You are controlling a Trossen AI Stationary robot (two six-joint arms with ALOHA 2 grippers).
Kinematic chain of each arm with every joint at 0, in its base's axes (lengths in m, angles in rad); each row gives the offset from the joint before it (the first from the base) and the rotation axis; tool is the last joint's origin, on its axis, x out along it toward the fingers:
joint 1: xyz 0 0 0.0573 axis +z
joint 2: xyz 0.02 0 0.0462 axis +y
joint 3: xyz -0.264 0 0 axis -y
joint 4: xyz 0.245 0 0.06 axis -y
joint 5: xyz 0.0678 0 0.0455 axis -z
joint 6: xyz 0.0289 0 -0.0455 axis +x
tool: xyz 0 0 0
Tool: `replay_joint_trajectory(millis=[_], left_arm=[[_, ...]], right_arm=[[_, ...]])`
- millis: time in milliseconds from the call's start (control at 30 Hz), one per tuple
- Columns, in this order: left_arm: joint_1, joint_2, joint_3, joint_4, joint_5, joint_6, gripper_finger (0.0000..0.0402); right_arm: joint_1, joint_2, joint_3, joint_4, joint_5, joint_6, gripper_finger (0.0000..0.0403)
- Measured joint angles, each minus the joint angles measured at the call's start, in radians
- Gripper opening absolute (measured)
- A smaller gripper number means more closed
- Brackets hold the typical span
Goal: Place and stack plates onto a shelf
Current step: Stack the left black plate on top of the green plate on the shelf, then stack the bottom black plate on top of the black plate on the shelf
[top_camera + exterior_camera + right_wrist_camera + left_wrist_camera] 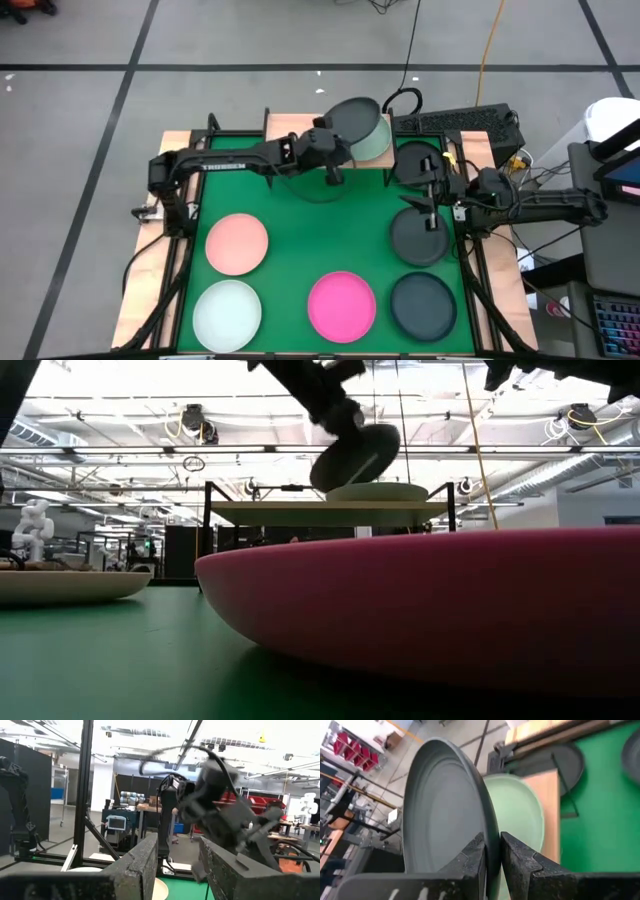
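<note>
My left gripper [332,160] is shut on a dark grey plate [357,118], which it holds tilted over the far middle of the table. Under that plate a mint green plate [378,143] lies flat on the light-wood shelf [300,513]. It also shows in the left wrist view [520,815]. My right gripper [428,198] is open and empty. It hovers over a second dark plate [420,238] that lies on the mat at the right. My left gripper pinches the dark grey plate's rim [491,851] between its two fingers, one on the hollow top face and one on the underside. The plate is lifted clear and tilted steeply [355,457]. Its low edge is just above the mint plate.
On the green mat lie a pale pink plate [237,243], a whitish plate [227,313], a magenta plate [342,305] and a dark plate [423,305]. Another dark plate [415,160] lies right of the shelf. The left half of the shelf board is bare.
</note>
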Motion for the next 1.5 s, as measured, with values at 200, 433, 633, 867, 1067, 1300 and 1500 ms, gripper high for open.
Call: replay_joint_trajectory(millis=[200,433,633,867,1067,1300,1500], left_arm=[[0.024,0.012,0.002,0.009,-0.003,-0.004,0.0059],[0.024,0.012,0.002,0.016,-0.002,0.008,0.0084],[0.014,0.012,0.002,0.063,0.005,0.008,0.0148],[-0.013,0.012,0.002,0.123,0.006,0.041,0.0172],[-0.024,-0.01,0.002,0.121,-0.01,0.03,0.0173],[-0.043,-0.125,0.002,0.053,0.021,-0.117,0.0172],[-0.043,-0.23,0.002,-0.023,0.024,-0.206,0.0172]], right_arm=[[0.0,-0.019,0.0,-0.027,0.0,-0.001,0.013],[0.0,-0.019,0.0,-0.021,0.0,-0.013,0.013],[0.0,-0.019,0.0,-0.018,0.0,-0.014,0.013],[0.0,-0.019,0.0,-0.021,0.0,-0.012,0.013],[0.0,-0.018,0.0,-0.048,0.0,-0.012,0.013],[0.0,-0.019,0.0,-0.148,0.003,-0.012,0.013],[0.0,-0.016,0.0,-0.245,0.044,0.02,0.013]])
